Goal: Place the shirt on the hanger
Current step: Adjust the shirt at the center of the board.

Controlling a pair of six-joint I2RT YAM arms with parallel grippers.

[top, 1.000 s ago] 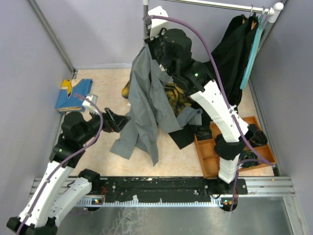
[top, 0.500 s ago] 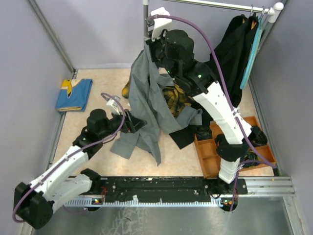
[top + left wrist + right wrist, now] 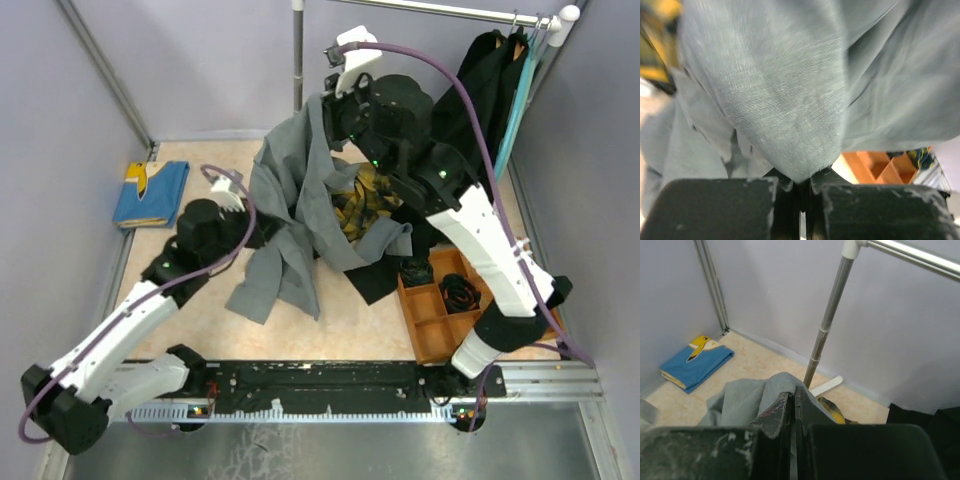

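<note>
The grey shirt [image 3: 290, 220] hangs in a bunched drape from my right gripper [image 3: 327, 118], which is shut on its top edge [image 3: 782, 385]; in the right wrist view that gripper [image 3: 795, 397] pinches the fabric between closed fingers. My left gripper [image 3: 264, 226] is buried in the shirt's left side. In the left wrist view it [image 3: 802, 182] is shut on the tip of a grey fold [image 3: 785, 95]. A teal hanger [image 3: 513, 108] hangs on the rail at the far right beside a black garment [image 3: 478, 95]; its lower bar is hidden.
A yellow plaid garment [image 3: 360, 200] and a black cloth [image 3: 380, 275] lie behind and under the shirt. An orange compartment tray [image 3: 432, 322] sits at the right. A folded blue cloth [image 3: 150, 192] lies far left. The rail's upright pole [image 3: 297, 60] stands behind the shirt.
My left gripper pushed into the shirt's left side and shut on a fold. My right arm carried the shirt's top to the right, away from the pole.
</note>
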